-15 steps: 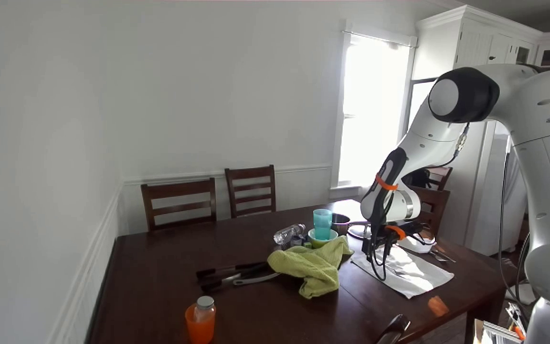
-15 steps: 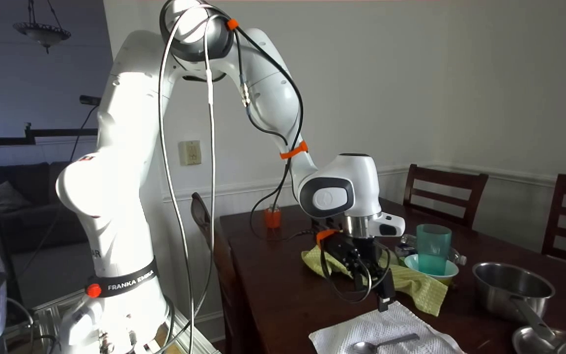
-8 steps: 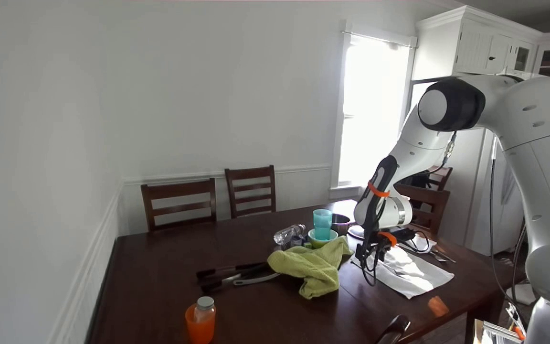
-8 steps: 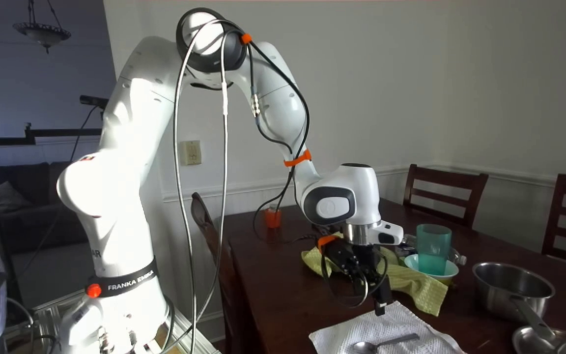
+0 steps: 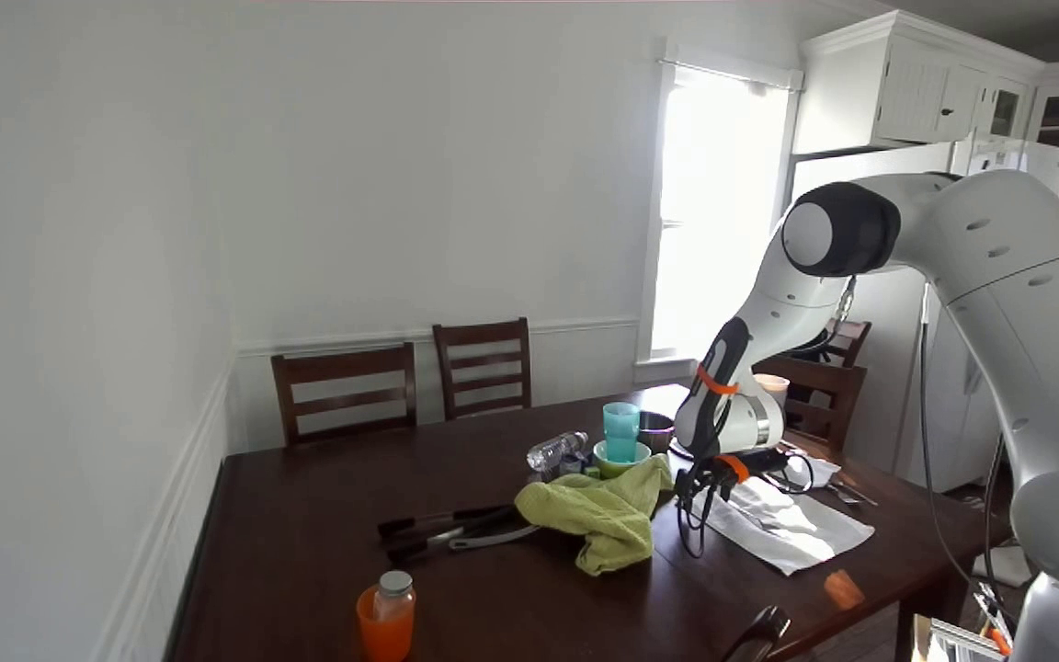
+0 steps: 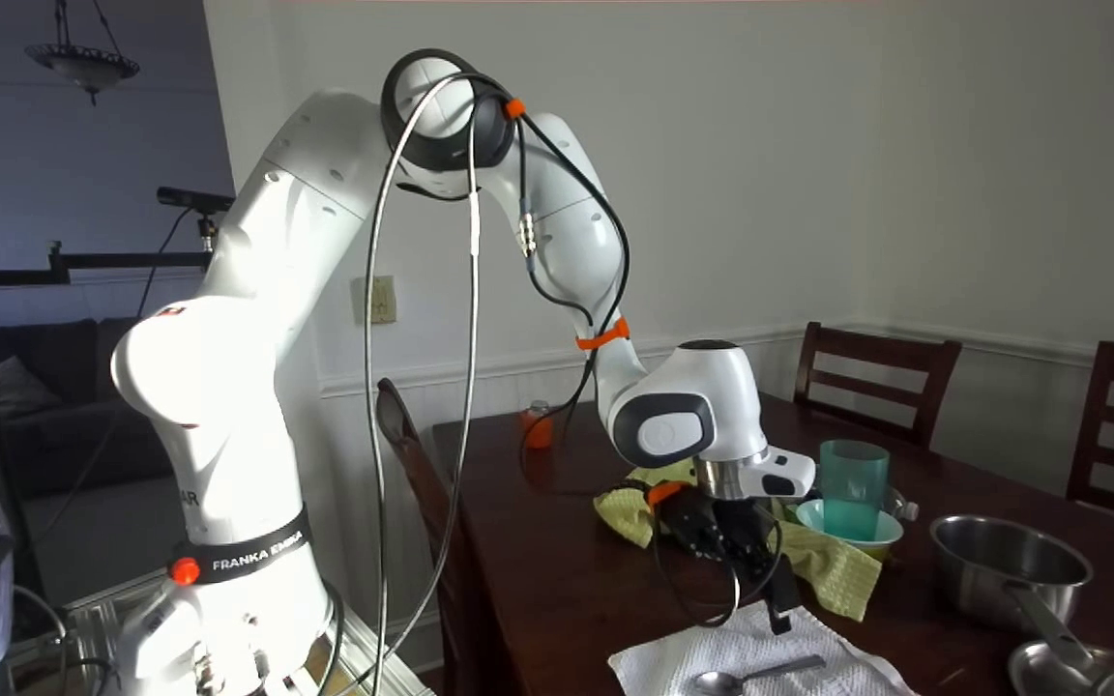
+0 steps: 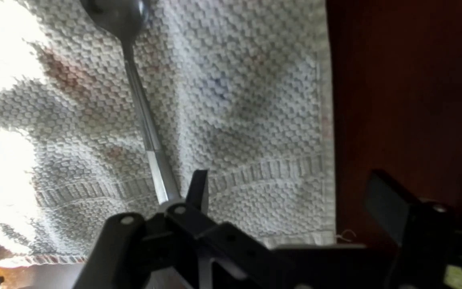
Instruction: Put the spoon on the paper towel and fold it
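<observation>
White towel (image 7: 255,120), looks woven up close rather than papery, and the spoon (image 7: 143,112) is already lying on it, so folding's probably what's left. Big thing right now: seen from the wrist, the pincer (image 7: 289,188) has the towel's side edge between its fingers. They're spread wide, nothing gripped, one finger over the towel and the other out over the dark table (image 7: 399,100). Closing would go pretty much straight across that edge, close to a corner. Can't tell if the fingertips touch down.

Spoon sits on the towel-side finger's side, scoop end pointing away from the pincer, handle beside that finger with its end hidden behind it. Long axis runs roughly along the edge, a bit slanted. That handle's the likeliest nuisance, could get nudged.

Past the outer finger, near the pincer, there's a yellow-green cloth (image 5: 598,519) that might snag. Just beside the cloth a turquoise cup (image 6: 853,488) stands in a bowl (image 6: 881,543), and a saucepan (image 6: 992,585) is well apart from the pincer, probably no bother.
</observation>
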`<state>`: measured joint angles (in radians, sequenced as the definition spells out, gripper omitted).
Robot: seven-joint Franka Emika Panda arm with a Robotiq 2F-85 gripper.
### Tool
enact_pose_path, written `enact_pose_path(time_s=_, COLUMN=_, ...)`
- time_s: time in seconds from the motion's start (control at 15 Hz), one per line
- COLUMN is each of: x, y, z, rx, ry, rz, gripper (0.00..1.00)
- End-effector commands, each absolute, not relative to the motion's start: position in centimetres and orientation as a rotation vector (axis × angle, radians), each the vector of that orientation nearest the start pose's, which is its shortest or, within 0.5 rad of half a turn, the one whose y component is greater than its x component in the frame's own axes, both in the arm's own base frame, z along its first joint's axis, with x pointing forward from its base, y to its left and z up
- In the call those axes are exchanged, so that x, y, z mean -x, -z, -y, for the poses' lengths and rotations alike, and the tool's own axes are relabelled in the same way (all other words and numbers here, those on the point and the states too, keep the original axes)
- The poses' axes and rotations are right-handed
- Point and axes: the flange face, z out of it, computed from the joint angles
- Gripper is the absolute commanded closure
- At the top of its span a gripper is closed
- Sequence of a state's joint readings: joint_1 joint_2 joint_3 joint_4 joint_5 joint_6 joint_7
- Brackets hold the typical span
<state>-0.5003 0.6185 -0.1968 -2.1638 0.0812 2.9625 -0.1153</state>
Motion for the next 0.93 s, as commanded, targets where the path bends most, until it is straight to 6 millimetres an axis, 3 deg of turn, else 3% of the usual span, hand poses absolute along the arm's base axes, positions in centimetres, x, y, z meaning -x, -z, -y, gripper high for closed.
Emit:
enact_pose_path(time_s=0.0, x=-44.4, y=-12.3, z=38.4, rx=3.111, ry=0.306, rz=-1.077, gripper=0.0)
enact_pose_path(time_s=0.07, x=-44.7, y=-12.2, z=38.4, rx=3.114, ry=0.303, rz=-1.075, gripper=0.1)
enact_pose_path(time_s=0.13, x=-44.8, y=-12.0, z=38.5, rx=3.114, ry=0.295, rz=-1.077, gripper=0.27)
enact_pose_path(time_s=0.2, x=-44.9, y=-12.1, z=38.3, rx=3.114, ry=0.279, rz=-1.065, gripper=0.34)
enact_pose_path(time_s=0.27, x=-44.8, y=-12.2, z=38.3, rx=3.121, ry=0.262, rz=-1.046, gripper=0.33)
enact_pose_path(time_s=0.33, x=-44.7, y=-12.5, z=38.1, rx=3.124, ry=0.246, rz=-1.029, gripper=0.11)
enact_pose_path(time_s=0.6, x=-44.3, y=-13.7, z=37.3, rx=3.138, ry=0.189, rz=-0.936, gripper=0.0)
enact_pose_path(time_s=0.87, x=-43.6, y=-14.2, z=36.6, rx=3.153, ry=0.076, rz=-0.854, gripper=0.0)
